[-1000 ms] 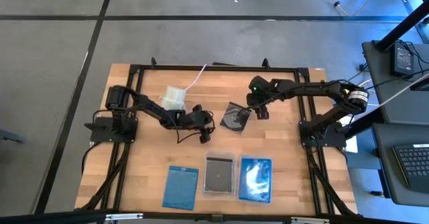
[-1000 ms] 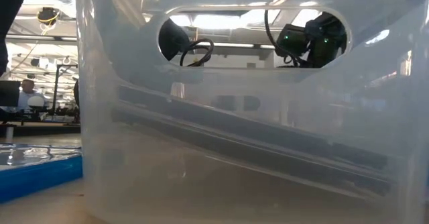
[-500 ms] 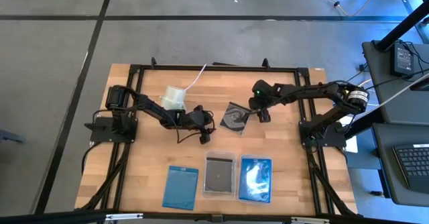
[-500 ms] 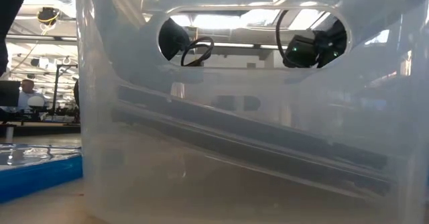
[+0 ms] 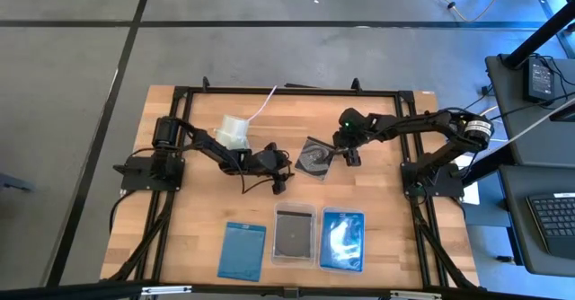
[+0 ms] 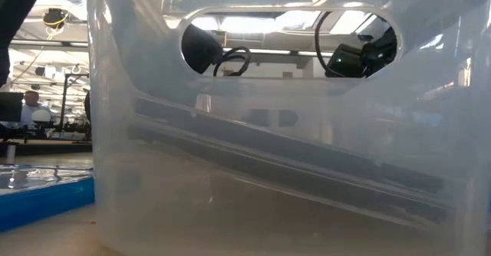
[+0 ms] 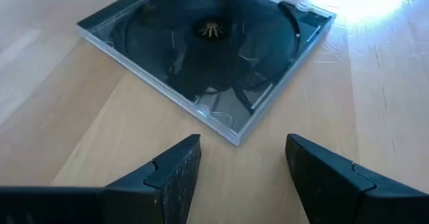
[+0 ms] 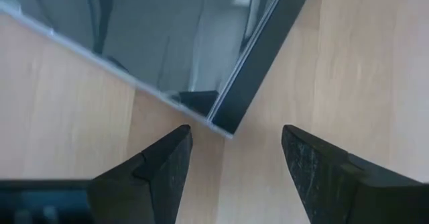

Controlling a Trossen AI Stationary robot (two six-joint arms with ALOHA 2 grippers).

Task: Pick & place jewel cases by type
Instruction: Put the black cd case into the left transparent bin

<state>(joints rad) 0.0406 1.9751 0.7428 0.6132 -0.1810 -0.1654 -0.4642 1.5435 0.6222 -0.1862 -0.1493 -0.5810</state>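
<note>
A clear, dark grey jewel case (image 5: 314, 158) with a black disc lies flat on the bare wood in the middle of the table. My left gripper (image 5: 280, 172) is open just to its left. One corner of the case (image 7: 234, 138) lies in front of the gap between its fingers (image 7: 242, 141). My right gripper (image 5: 347, 155) is open at the case's right side. The opposite corner (image 8: 224, 126) reaches toward the gap between its fingers (image 8: 236, 130). I see neither gripper touching the case.
A white cup (image 5: 235, 129) with a cord stands far left of the case. At the near edge lie a blue case (image 5: 243, 249), a tray with a dark case (image 5: 294, 234) and a tray with a blue case (image 5: 342, 240). A clear tray wall (image 6: 268, 172) fills the low view.
My right gripper has gone down toward the case's right corner. My left gripper has shifted a little toward the case. The case has stayed where it was.
</note>
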